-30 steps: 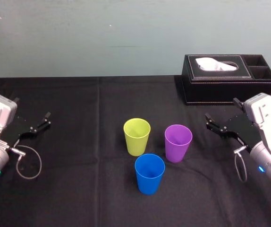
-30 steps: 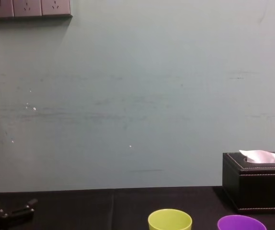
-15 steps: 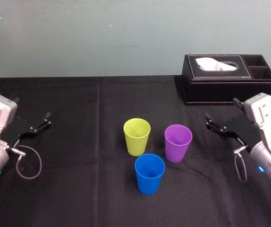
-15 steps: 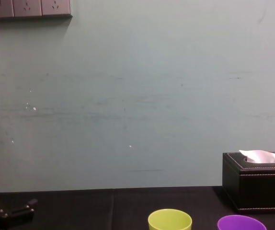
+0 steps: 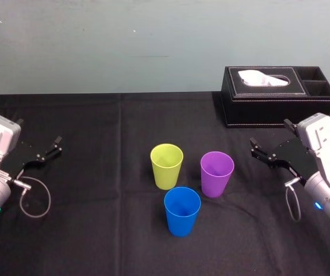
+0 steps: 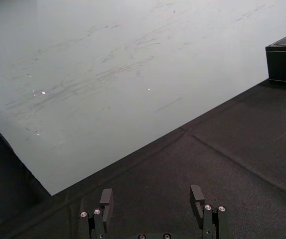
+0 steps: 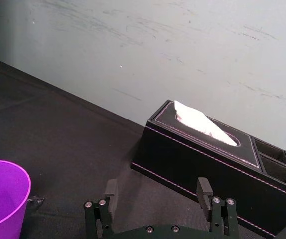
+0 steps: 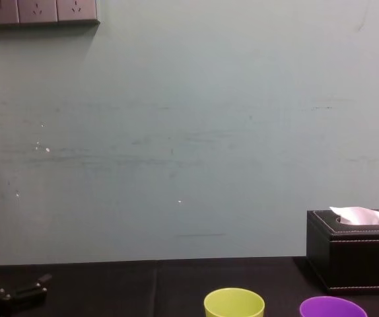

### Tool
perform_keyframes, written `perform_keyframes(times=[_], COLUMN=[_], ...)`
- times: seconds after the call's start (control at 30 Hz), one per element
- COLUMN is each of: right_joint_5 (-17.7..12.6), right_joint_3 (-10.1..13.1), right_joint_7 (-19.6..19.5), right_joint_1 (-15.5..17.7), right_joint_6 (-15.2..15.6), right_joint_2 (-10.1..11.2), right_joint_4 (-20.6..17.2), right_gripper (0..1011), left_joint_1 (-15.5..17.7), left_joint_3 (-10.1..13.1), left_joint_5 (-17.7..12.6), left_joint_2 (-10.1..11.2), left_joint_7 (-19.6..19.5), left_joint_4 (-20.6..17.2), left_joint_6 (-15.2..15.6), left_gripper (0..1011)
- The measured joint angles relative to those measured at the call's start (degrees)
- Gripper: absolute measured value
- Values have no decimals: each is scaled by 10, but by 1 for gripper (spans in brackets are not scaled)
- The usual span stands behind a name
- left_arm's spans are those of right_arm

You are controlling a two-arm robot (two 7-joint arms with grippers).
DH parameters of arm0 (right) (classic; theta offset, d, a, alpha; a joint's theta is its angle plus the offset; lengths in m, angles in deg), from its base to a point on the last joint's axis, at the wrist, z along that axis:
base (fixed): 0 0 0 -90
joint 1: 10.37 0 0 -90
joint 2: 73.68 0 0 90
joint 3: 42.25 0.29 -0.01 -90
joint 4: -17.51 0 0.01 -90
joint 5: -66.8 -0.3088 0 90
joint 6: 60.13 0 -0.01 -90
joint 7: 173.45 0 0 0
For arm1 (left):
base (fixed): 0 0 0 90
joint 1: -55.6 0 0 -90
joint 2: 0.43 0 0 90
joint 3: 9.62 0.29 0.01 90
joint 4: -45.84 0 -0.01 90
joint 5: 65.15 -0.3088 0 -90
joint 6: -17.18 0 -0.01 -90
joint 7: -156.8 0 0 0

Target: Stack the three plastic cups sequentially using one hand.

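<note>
Three cups stand upright and apart in a tight cluster at mid-table. The yellow-green cup [image 5: 167, 165] is at the back left, the purple cup [image 5: 217, 173] at the back right, and the blue cup [image 5: 182, 210] nearest me. My right gripper [image 5: 269, 134] hovers open and empty to the right of the purple cup [image 7: 1, 199], a short gap away. In the right wrist view the right gripper [image 7: 157, 191] shows nothing between its spread fingers. My left gripper [image 5: 38, 132] is parked open at the far left, well away from the cups, and is empty [image 6: 151, 199].
A black tissue box [image 5: 277, 95] with white tissue and two side compartments sits at the back right, behind the right gripper. A black cloth [image 5: 96, 230] covers the table. A pale wall [image 8: 189, 132] runs behind it.
</note>
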Motion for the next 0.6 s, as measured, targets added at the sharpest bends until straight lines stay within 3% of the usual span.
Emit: perform_keyframes(times=[0.6], right_joint_5=[0], right_joint_3=[0], right_joint_7=[0], right_joint_1=[0], right_joint_6=[0], right_joint_2=[0], right_joint_4=[0], right_gripper=[1003], left_joint_1=[0], left_joint_3=[0], left_joint_5=[0], left_joint_2=[0], left_joint_7=[0], left_joint_4=[0], left_joint_6=[0], left_gripper=[1010])
